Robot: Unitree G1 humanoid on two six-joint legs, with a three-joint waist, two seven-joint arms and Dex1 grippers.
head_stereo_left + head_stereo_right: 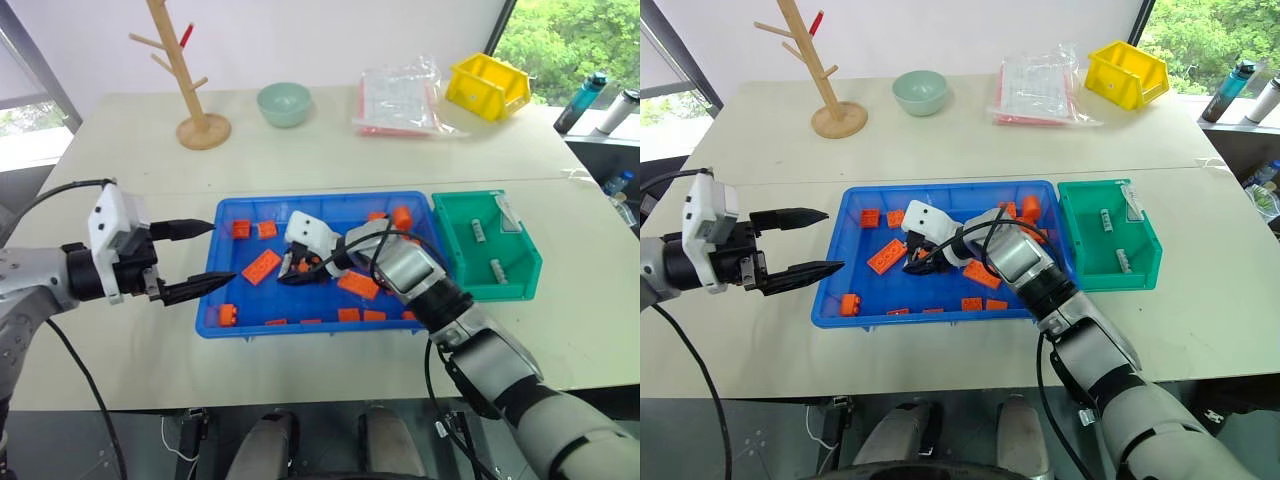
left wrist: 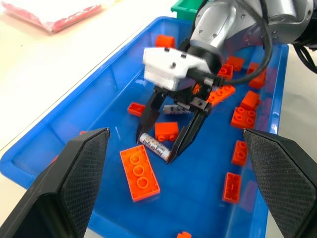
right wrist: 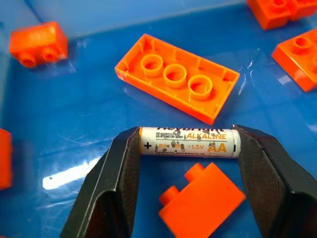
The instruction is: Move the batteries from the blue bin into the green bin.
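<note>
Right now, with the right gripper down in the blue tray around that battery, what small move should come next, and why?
Probably lift straight up a little. In the right wrist view the right gripper has a finger at each end of the battery, which lies on the blue tray floor close to orange bricks. A short rise would clear them before carrying it to the green bin.

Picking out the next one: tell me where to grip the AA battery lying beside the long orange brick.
Grip the white cylindrical AA battery by its two flat ends, from above. It lies flat on the blue plastic bin floor; the right gripper fingers already bracket both ends.
</note>
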